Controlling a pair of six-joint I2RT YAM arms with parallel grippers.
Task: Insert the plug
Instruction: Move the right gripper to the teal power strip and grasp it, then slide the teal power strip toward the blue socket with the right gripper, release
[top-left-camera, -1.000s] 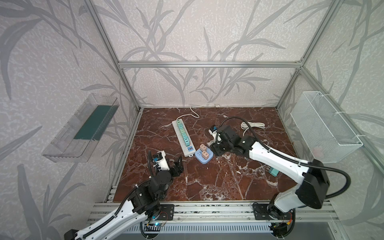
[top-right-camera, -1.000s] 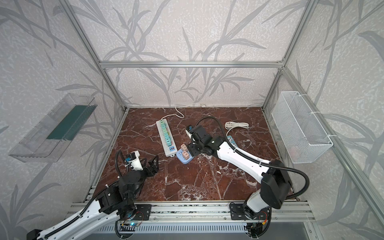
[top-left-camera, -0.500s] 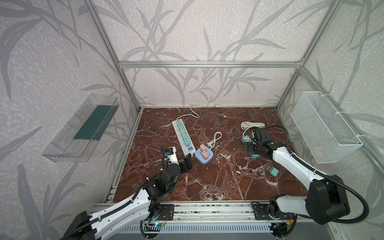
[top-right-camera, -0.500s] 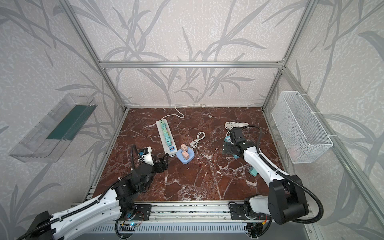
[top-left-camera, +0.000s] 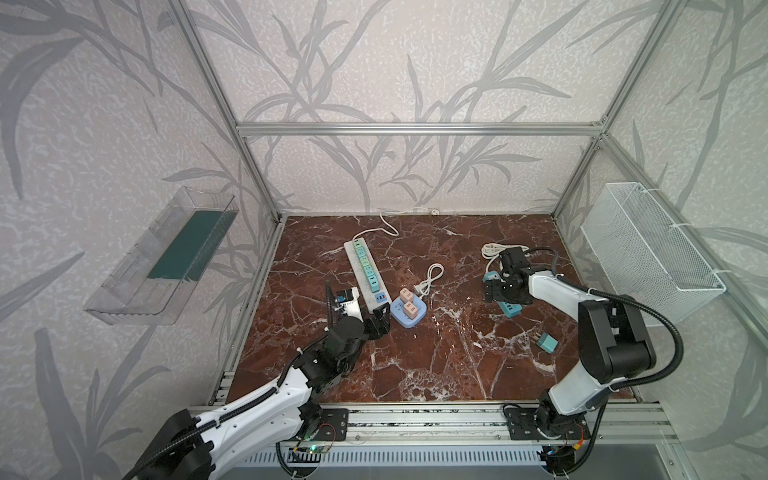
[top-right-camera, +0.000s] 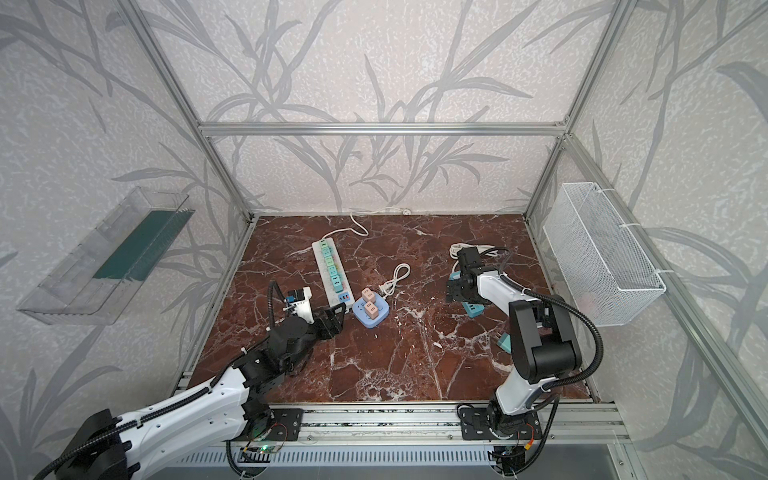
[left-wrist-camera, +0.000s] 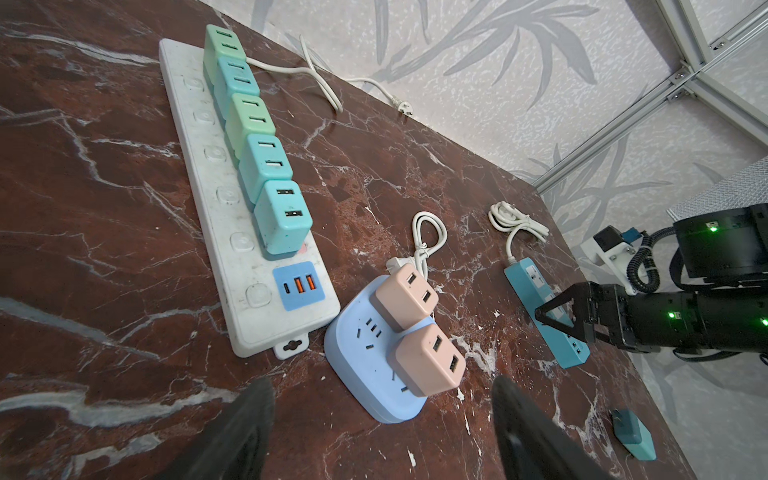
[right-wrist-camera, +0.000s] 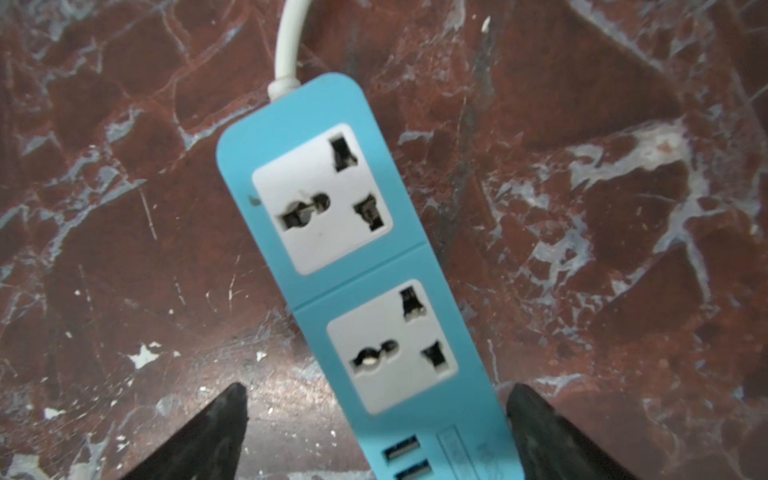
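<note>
The right gripper (right-wrist-camera: 378, 397) was hung low over the blue strip (right-wrist-camera: 357, 266), with its jaws spread to either side of the body and nothing pinched. This position was judged to serve for steadying the strip or for sighting its two empty sockets.

The plug (top-left-camera: 546, 343), a teal cube, was seen lying loose on its side on the table (top-left-camera: 436, 374). It lay nearer the right arm's base and apart from the blue strip, so it had not yet been picked up.

The left gripper (left-wrist-camera: 382, 386) was likewise spread and empty. It was set just before the round hub (left-wrist-camera: 345, 365), in which two pink adapters (left-wrist-camera: 428, 361) were seated. Beside the hub lay the end of the white strip (left-wrist-camera: 249, 257), which was lined with a row of green adapters (left-wrist-camera: 266, 166). From there, the hub could be braced if needed.
</note>
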